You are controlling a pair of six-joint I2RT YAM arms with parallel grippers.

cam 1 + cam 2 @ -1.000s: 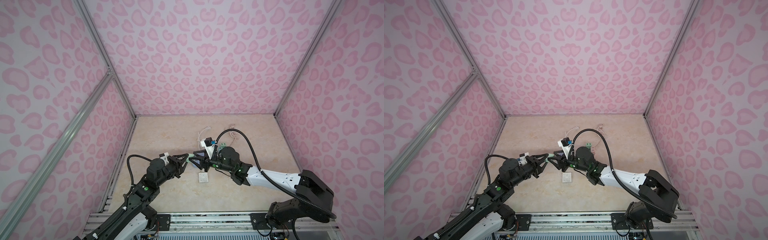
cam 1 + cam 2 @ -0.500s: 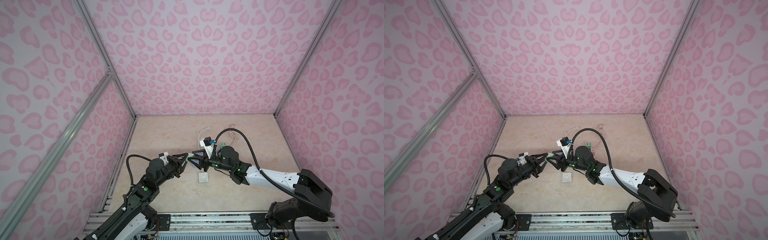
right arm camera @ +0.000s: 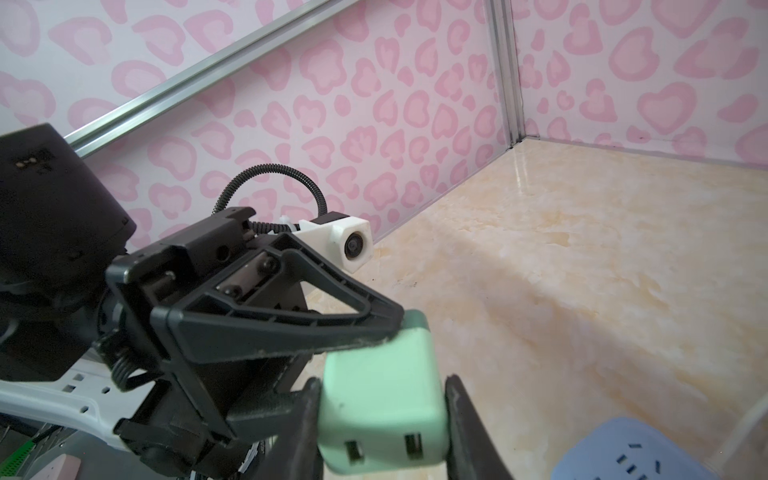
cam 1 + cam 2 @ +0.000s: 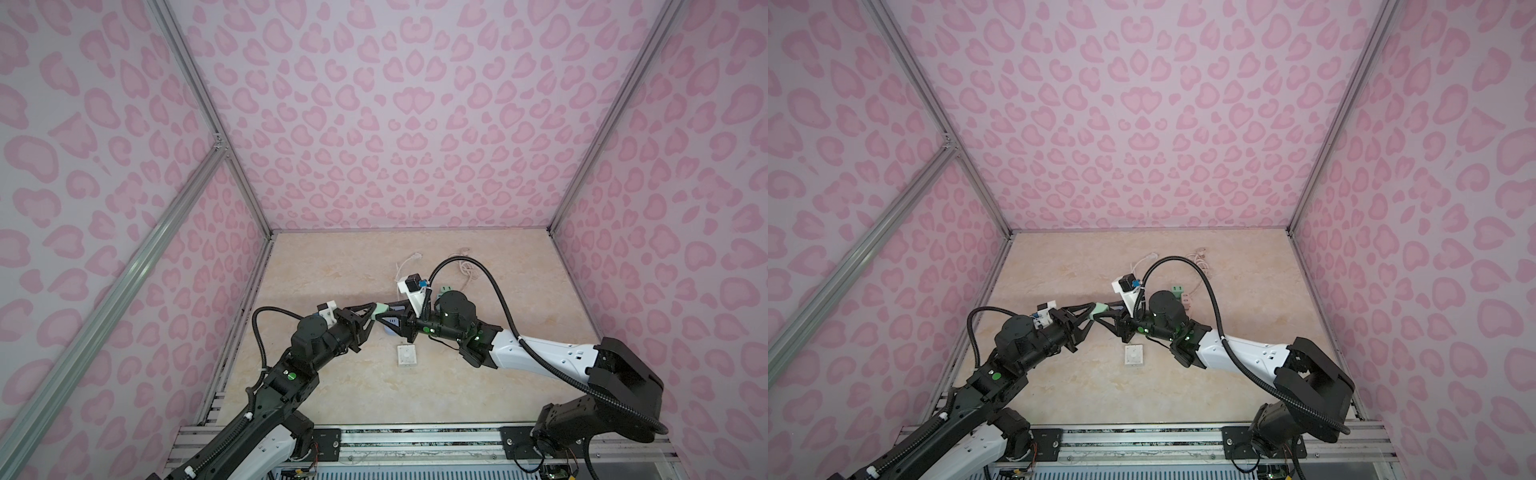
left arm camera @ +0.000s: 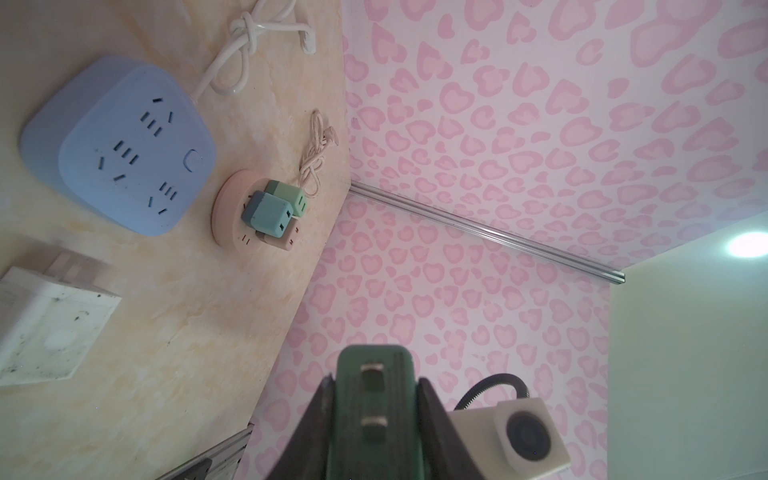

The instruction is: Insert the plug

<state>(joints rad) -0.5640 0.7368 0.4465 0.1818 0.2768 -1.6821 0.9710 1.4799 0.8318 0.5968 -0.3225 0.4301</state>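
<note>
- Since a second ago my right gripper has drawn its jaws in from a wider gap, and they now sit against both sides of the green plug; both arms remain where they were, meeting above the middle of the table.
- My left gripper is clenched on the same plug, pinching its other end, so the plug hangs between my two grippers, off the table.
- In both top views the plug shows as a small mint block where the fingertips meet.
- Below it lies the blue power strip, its sockets unoccupied.
- Just beside the strip sits a round pink socket with three small adapters plugged in.
- A white square box lies flat on the table, nearer my bases.
</note>
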